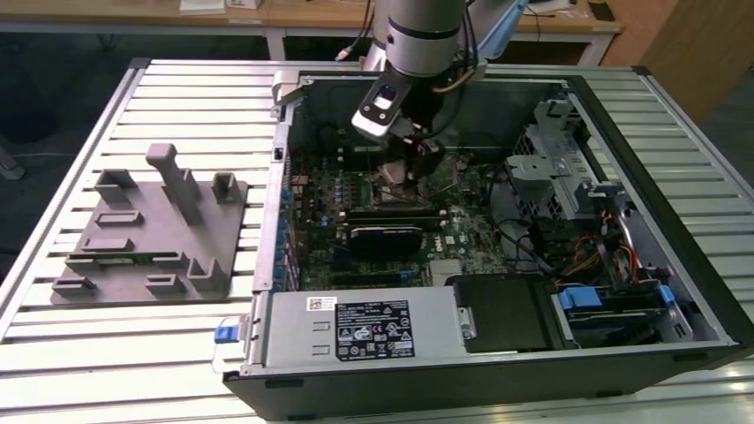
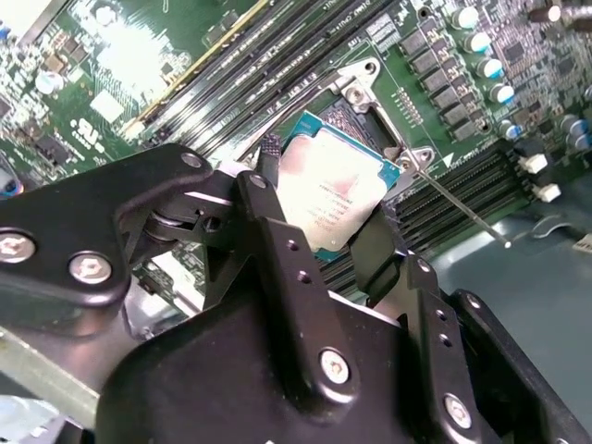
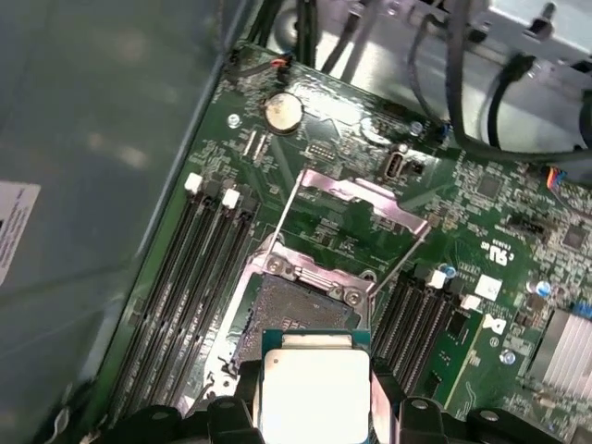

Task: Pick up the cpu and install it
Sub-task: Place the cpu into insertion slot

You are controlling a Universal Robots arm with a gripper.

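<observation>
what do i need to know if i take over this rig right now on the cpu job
Gripper: shut on the cpu, gripping two opposite edges, inside the open computer case.
Cpu: metal top faces both wrist cameras. It is close over the socket but not seated.
Socket: cover plate is swung open and the contact field is bare.
Done: cpu is picked up and at the socket.
Left: cpu not yet in the socket, plate not yet closed.
Grey tray sits outside the case, on the exterior view's left.
</observation>
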